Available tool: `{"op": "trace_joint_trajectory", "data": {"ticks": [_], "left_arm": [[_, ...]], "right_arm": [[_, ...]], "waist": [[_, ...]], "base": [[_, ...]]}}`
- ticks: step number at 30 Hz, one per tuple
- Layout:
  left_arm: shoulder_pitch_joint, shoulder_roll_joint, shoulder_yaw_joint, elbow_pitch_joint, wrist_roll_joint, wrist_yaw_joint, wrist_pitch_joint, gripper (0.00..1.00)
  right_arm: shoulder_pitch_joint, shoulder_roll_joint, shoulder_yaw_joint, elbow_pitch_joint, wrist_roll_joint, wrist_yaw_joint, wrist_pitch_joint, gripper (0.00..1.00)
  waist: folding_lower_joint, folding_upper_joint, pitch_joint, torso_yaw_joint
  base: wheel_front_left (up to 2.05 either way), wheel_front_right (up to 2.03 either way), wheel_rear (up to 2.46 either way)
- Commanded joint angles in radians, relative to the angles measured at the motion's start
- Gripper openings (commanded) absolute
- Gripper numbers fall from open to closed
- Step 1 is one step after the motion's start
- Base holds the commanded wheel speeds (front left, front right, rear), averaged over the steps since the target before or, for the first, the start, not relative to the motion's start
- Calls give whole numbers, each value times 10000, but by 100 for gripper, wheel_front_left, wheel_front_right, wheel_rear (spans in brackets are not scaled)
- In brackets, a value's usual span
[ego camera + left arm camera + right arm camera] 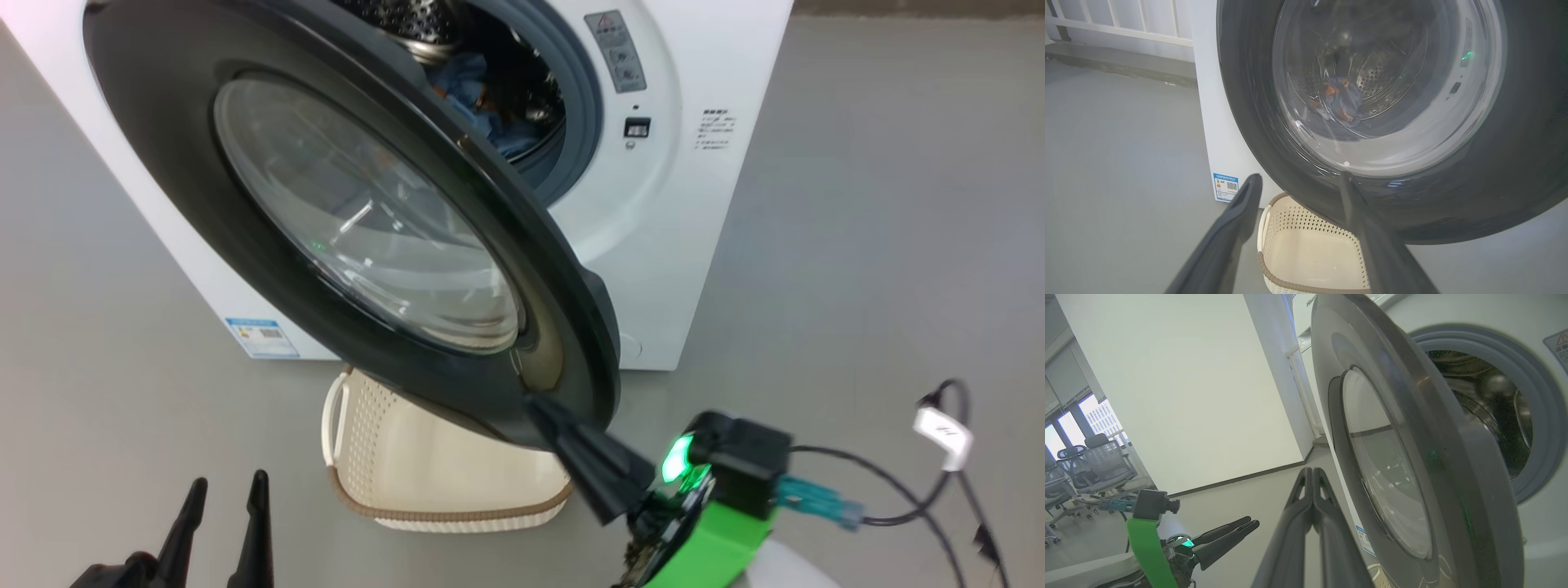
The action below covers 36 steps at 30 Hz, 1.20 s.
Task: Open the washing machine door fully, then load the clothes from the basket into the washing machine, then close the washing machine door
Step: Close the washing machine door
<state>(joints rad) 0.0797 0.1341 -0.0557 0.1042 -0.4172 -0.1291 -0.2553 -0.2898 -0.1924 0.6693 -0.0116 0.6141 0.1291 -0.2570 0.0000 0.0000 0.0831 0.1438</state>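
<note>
On the floor before the robot: washing machine [718, 65], washing machine door [204, 163] partway open, basket [441, 465] below.
Contents of the drum [408, 20]: the clothes [1345, 100], a crumpled blue heap with orange figures (seen through the glass window [1388, 134] in the left wrist view, and past the door's edge in the head view). Position of the door: swung partway out, lower rim hanging over the basket, which sits on the floor [857, 245] at the machine's front, its cream bottom and perforated walls in plain sight. State of the right end effector [543, 406]: clenched, fingers pressed together on nothing, tips at the door's lower rim; contact cannot be told. State of the left end effector [229, 482]: released, fingers spread, low at the left, apart from door and basket.
</note>
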Motion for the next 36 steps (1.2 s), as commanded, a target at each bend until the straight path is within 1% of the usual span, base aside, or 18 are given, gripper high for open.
{"op": "trace_joint_trajectory", "data": {"ticks": [1, 4, 5, 10, 17, 29, 36], "left_arm": [[-487, 63, 304, -229, -31, -16, -64, 100], [-621, 57, 260, -202, -69, -16, -64, 100], [-621, 57, 260, -202, -69, -16, -64, 100], [-808, 36, 205, -131, -142, -16, -64, 100], [-944, 16, 209, -94, -206, -16, -65, 100], [-1218, 51, 140, -137, -284, -16, -65, 100], [-1516, 45, 120, -273, -370, -16, -65, 100]], "right_arm": [[-440, 62, 384, 107, 180, 16, -48, 0], [-659, 55, 683, 726, 337, 16, -48, 0], [-659, 55, 683, 726, 337, 16, -48, 0], [-856, 0, 863, 1717, 356, 16, -48, 0], [-921, 5, 624, 2749, 415, 16, -48, 0], [-1375, 196, -113, 3027, 202, 16, -48, 0], [-1807, 192, -1078, 2962, -45, 16, -48, 0]], "waist": [[0, 0, 217, 125], [0, 0, 379, 182], [0, 0, 379, 182], [0, 0, 594, 266], [0, 0, 786, 296], [0, 0, 1133, 194], [0, 0, 1602, 205]], "base": [[0, 0, 0], [0, 0, 0], [0, 0, 0], [0, 0, 0], [0, 0, 0], [0, 0, 0], [0, 0, 0]]}}
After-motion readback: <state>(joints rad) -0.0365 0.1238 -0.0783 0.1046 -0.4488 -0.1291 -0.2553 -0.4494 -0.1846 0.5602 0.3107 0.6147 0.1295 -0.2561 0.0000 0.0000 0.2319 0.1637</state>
